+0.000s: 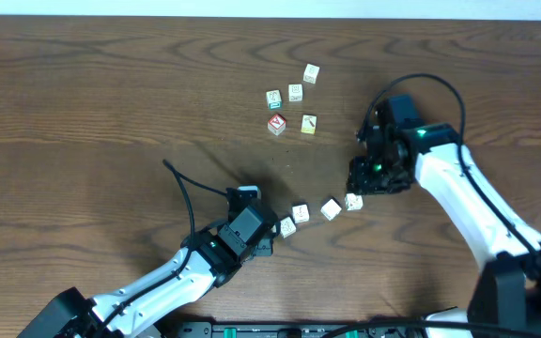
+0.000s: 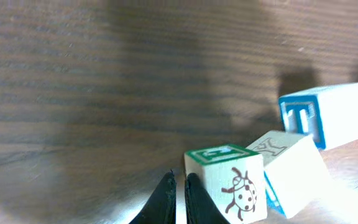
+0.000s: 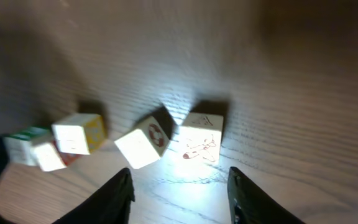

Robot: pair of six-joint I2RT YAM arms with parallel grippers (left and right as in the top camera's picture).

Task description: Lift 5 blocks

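Observation:
A row of small cream blocks lies near the front of the table: one [image 1: 287,226], a second [image 1: 300,214], a third [image 1: 331,208] and one more [image 1: 353,201]. My left gripper [image 1: 270,238] is shut on nothing. Its fingers [image 2: 194,196] rest against the left side of the green-topped ladybug block [image 2: 229,183], with two more blocks [image 2: 291,168] behind it. My right gripper [image 1: 358,188] stands open and empty [image 3: 179,183] just short of the block with a red drawing [image 3: 201,138] and a tilted block [image 3: 143,142]. More white blocks [image 1: 295,92] sit farther back.
In the far cluster a cube with a red face [image 1: 276,123] sits beside a yellowish cube [image 1: 308,123]. A black cable [image 1: 188,192] trails behind my left arm. The wooden table [image 1: 83,113] reaches to a pale wall at the far edge.

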